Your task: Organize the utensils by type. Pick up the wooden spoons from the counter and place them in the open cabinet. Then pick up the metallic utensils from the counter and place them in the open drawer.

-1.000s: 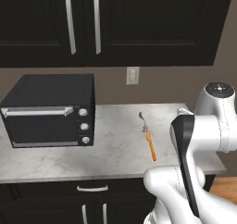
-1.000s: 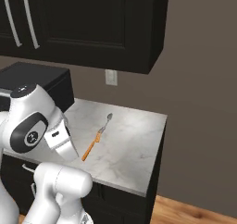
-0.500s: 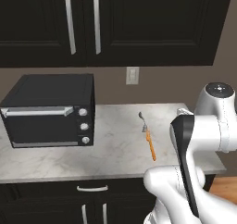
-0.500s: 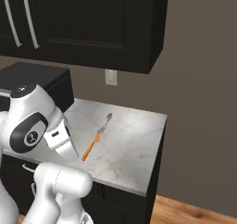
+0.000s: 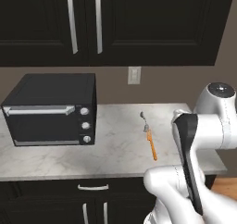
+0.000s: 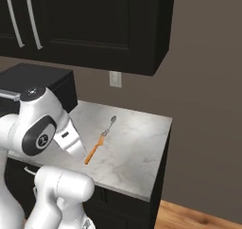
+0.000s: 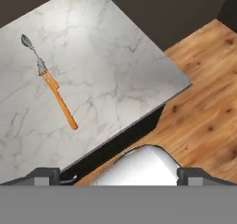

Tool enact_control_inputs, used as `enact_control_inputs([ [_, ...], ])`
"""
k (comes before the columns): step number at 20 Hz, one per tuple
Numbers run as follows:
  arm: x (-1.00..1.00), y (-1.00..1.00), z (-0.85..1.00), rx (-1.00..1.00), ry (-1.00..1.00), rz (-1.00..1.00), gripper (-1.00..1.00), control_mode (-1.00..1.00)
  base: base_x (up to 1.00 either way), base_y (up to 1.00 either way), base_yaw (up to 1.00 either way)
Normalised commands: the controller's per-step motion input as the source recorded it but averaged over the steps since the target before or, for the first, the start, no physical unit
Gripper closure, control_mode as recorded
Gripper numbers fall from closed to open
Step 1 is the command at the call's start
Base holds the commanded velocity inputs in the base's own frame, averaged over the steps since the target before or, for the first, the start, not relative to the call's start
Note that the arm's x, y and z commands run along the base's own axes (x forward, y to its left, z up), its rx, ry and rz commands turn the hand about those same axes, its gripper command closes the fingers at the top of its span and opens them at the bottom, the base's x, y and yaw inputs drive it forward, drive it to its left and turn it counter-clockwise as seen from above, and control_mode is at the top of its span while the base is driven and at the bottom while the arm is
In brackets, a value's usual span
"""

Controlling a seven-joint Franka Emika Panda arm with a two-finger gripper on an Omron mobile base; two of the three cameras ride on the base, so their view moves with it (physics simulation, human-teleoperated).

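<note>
The gripper [image 7: 118,174] hangs above the counter [image 7: 106,56] edge, finger tips [image 7: 44,174] spread wide, nothing held. An orange fork [image 5: 151,145] and a silver spoon [image 5: 144,120] lie end to end, reachable. The wall cabinets [image 5: 92,24] appear closed, contents unseen. A toaster oven [image 5: 51,109] stands well apart.

Orange fork [image 5: 151,144] and silver spoon [image 5: 144,119] (touching end-to-end) lie on counter [image 5: 115,140].

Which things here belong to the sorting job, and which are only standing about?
Belong to the job:
- orange utensil, lying on the counter
- silver-grey utensil, end to end with it
- upper cabinet, doors shut here

Standing about:
- black toaster oven, left on the counter
- wall outlet
</note>
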Motion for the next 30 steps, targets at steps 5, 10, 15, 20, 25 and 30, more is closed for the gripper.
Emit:
enact_control_inputs([
  [5,0.57,0.00,-0.29,0.00,0.00,0.47,-1.00,-1.00,0.00,0.00,0.00],
  [10,0.68,0.11,-0.36,0.00,0.04,0.21,-1.00,-1.00,0.00,0.00,0.00],
  [15,0.91,0.22,-0.54,-0.03,0.21,0.01,-1.00,-1.00,0.00,0.00,0.00],
  [20,0.80,0.17,-0.59,-0.02,0.24,-0.01,-1.00,-1.00,0.00,0.00,0.00],
  [25,0.62,0.01,-0.51,0.00,0.20,0.00,-1.00,-1.00,0.00,0.00,0.00],
  [30,0.55,0.00,-0.48,0.00,0.08,0.00,-1.00,-1.00,0.00,0.00,0.00],
])
